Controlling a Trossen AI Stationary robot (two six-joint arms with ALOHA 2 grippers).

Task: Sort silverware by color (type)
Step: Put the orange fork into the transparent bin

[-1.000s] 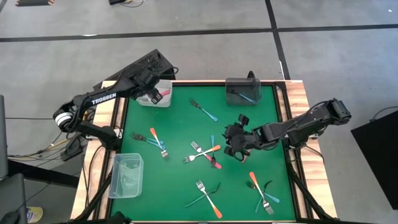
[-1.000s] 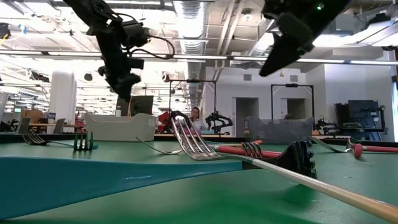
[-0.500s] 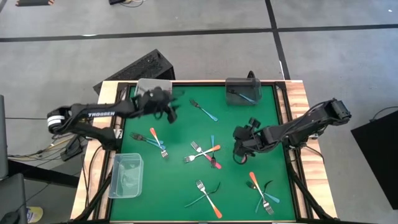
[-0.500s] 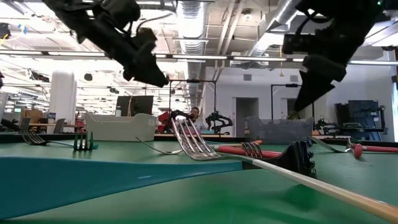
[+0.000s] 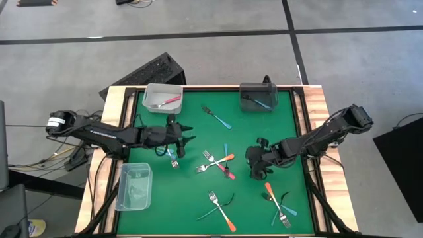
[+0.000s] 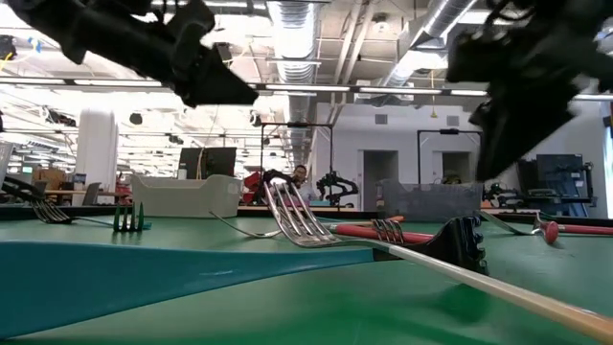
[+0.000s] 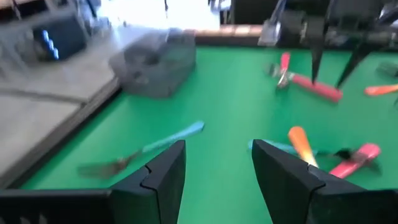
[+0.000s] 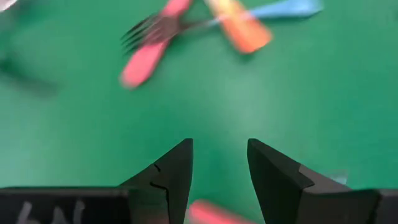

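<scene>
My overhead cam looks straight down and takes in the whole green table (image 5: pixel 198 132) plus both arms. The low one sits right at tabletop level, facing across into the room, forks (image 6: pixel 297 218) huge in front. The 2 wrist cams look forward past their own fingers, close to the mat. All 4 share the table's middle.

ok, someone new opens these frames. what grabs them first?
Probably the green table strewn with colour-handled forks, thickest in the crossed pile at its middle. Next, both dark arms reaching in: the left tool open, left of that pile, the right tool open just right of it. A pink utensil already lies in the far-left pale grey bin.
</scene>
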